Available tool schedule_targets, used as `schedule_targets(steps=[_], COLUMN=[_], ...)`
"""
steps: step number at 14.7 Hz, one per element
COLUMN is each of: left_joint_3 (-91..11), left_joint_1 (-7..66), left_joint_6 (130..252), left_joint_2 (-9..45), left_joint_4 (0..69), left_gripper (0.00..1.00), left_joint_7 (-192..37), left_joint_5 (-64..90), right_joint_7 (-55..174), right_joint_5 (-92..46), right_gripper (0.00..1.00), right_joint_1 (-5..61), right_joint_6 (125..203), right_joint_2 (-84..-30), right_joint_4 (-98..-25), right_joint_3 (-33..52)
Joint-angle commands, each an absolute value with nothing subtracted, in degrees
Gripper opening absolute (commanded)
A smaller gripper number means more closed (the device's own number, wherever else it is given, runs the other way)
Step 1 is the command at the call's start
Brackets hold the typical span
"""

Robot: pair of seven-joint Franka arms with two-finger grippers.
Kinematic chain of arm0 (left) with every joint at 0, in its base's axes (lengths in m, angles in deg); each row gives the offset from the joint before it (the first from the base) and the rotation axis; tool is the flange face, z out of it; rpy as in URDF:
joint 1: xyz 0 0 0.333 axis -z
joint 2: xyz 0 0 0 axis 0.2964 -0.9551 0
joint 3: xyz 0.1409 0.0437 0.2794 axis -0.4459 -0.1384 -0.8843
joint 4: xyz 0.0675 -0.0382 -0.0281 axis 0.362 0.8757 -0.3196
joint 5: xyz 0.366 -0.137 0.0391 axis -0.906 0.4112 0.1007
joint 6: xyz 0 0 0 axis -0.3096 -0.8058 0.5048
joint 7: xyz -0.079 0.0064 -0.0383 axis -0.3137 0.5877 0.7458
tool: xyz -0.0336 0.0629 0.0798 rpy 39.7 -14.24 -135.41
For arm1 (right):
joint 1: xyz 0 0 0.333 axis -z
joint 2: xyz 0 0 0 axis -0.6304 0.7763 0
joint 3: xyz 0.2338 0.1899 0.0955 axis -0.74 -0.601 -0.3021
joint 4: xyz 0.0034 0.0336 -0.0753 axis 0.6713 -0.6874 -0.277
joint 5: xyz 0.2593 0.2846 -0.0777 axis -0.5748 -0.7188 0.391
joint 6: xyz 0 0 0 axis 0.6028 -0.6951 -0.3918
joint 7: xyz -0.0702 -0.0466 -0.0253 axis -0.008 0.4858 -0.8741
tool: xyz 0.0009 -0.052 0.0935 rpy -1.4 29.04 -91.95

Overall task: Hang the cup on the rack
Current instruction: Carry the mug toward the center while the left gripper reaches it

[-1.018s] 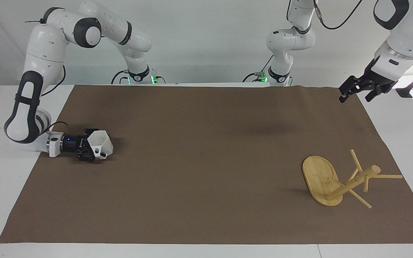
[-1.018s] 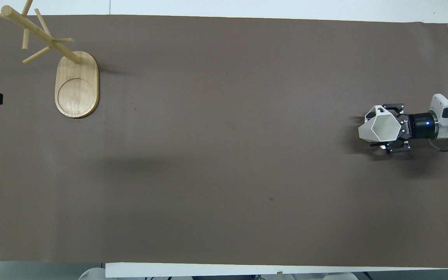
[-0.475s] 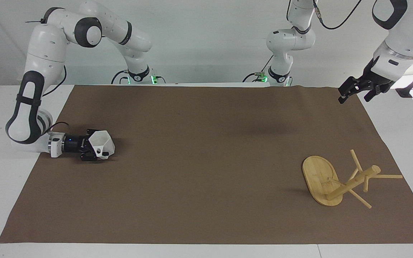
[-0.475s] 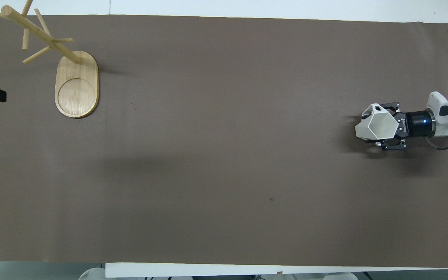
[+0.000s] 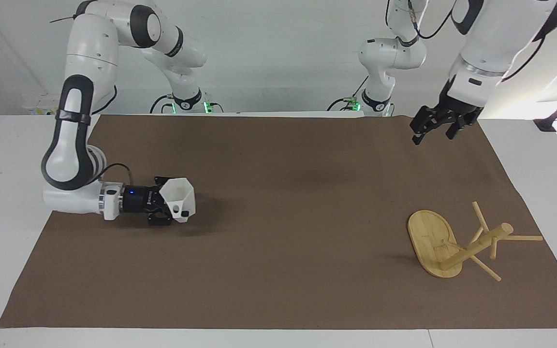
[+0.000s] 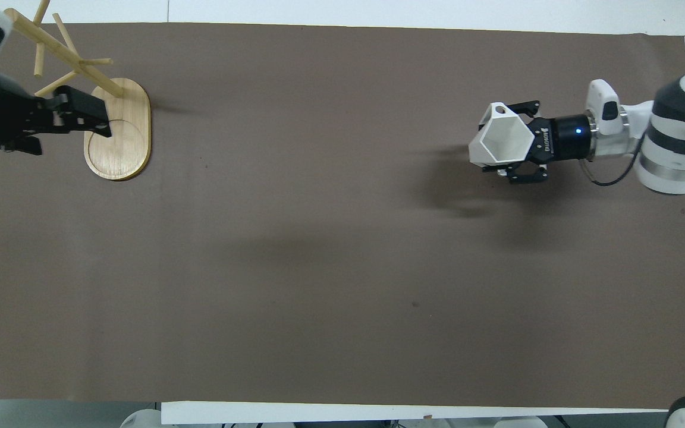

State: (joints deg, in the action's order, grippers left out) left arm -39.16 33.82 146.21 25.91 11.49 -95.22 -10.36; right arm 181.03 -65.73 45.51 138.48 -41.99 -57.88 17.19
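My right gripper (image 5: 174, 209) clamped the cup (image 5: 178, 199), my left gripper (image 5: 437, 129) hung open; the handle had to face the rack (image 5: 457, 244) pegs.

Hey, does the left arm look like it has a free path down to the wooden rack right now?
Probably yes. The left gripper hangs in the air toward the left arm's end of the mat, with nothing between it and the rack. The right gripper holds the cup toward the right arm's end.
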Motion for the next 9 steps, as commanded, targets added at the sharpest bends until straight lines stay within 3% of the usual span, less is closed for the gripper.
schedule_targets(steps=[1, 7, 9], left_joint_3=[-40.0, -40.2, -40.6], left_joint_1=[43.0, 53.7, 55.9], left_joint_6=[149.6, 151.2, 152.6], left_joint_2=[23.4, 9.4, 4.0], left_joint_4=[11.1, -0.7, -5.3], left_gripper=[1.0, 0.99, 0.99], left_joint_7=[-111.7, -129.3, -132.2], left_joint_5=[-10.8, -13.6, -14.0], right_joint_7=[178.1, 173.7, 173.8], right_joint_5=[-70.7, -77.0, -79.7], right_gripper=[0.17, 0.19, 0.19], right_joint_1=[39.2, 27.6, 26.0], right_joint_6=[144.2, 158.8, 159.4], right_joint_2=[-42.7, -45.0, -45.0], right_joint_4=[-59.3, -59.3, -59.3], right_joint_3=[17.4, 17.4, 17.4])
